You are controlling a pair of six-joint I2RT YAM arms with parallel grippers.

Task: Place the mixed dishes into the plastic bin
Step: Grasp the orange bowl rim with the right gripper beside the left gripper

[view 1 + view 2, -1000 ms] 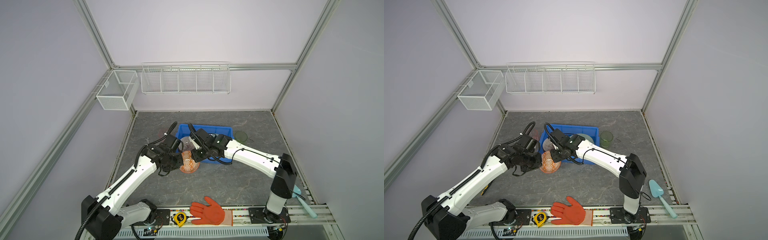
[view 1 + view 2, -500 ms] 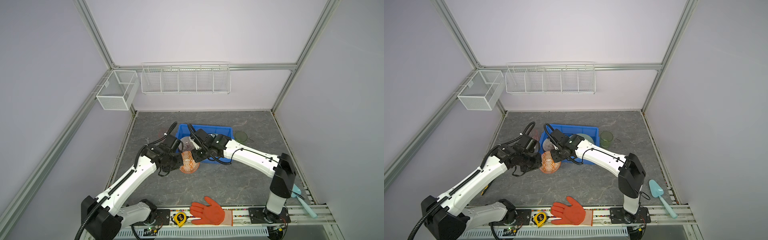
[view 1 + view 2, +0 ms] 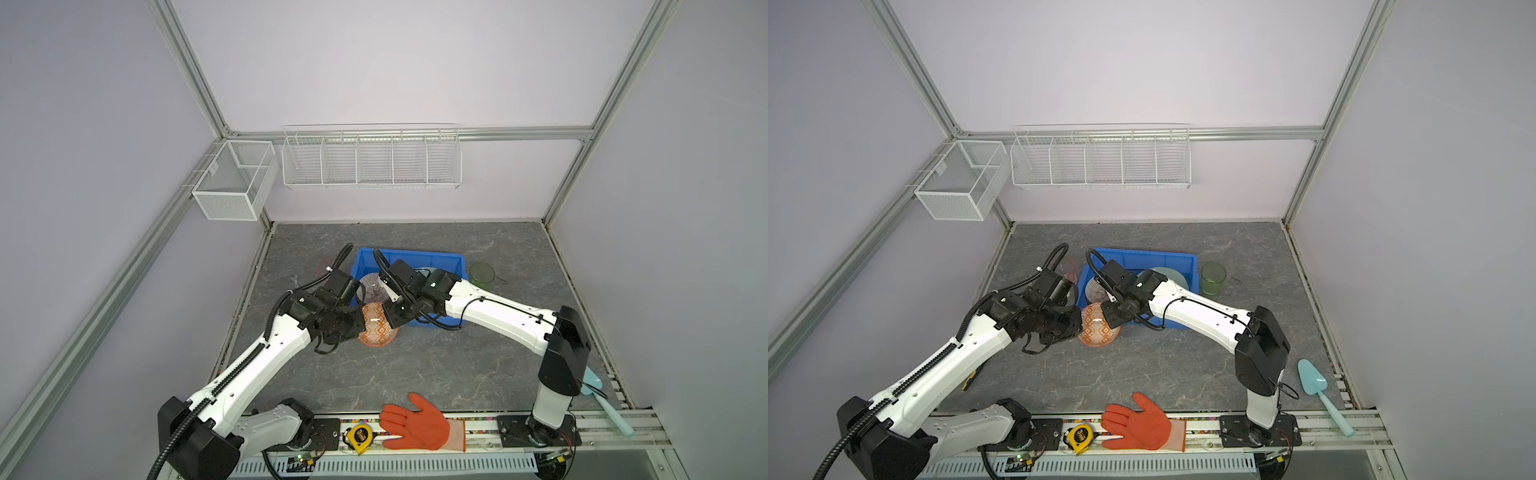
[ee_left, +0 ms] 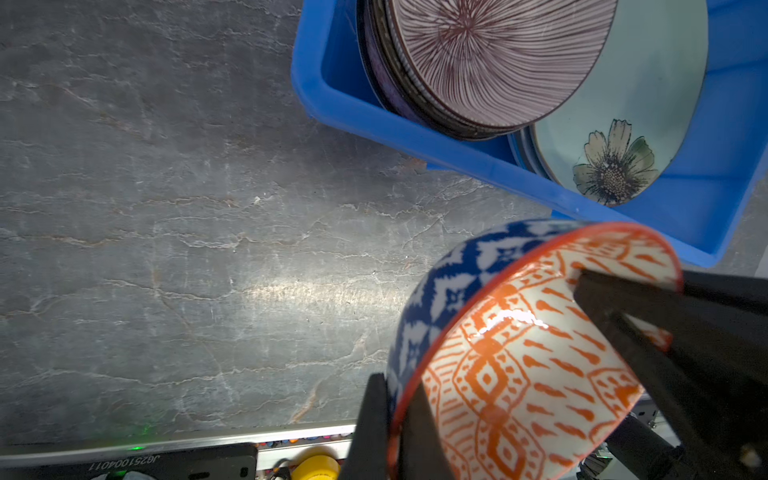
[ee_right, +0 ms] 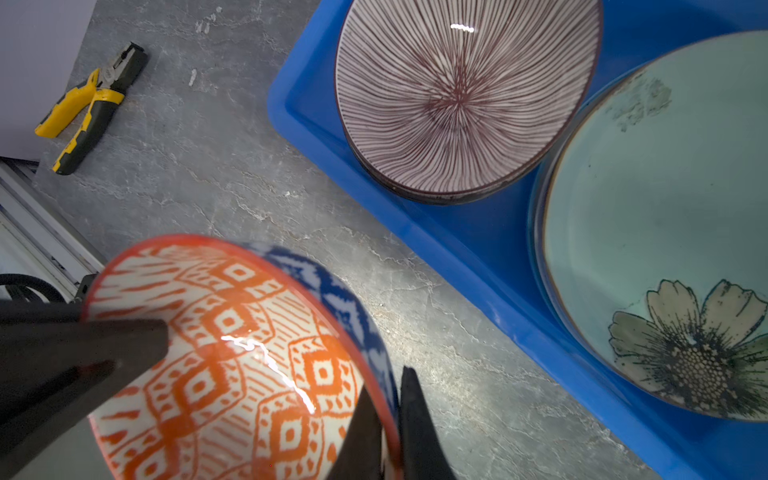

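Your left gripper (image 3: 360,328), left of centre in both top views, is pinched tight on the rim of the orange-and-blue patterned round ceramic bowl (image 3: 376,331). Bowl's tilted, outside the bright blue rectangular plastic bin (image 3: 409,252), just below its lower-left corner. Your right gripper (image 3: 391,321) is clamped on the opposite rim. Bin holds a pink-striped round bowl (image 3: 372,287) and a mint green flower plate (image 5: 665,187). Green translucent cup (image 3: 482,274) stands just right of the bin.

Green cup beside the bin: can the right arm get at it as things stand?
Probably not yet: the right gripper is shut on the orange bowl; otherwise the green cup stands unobstructed.
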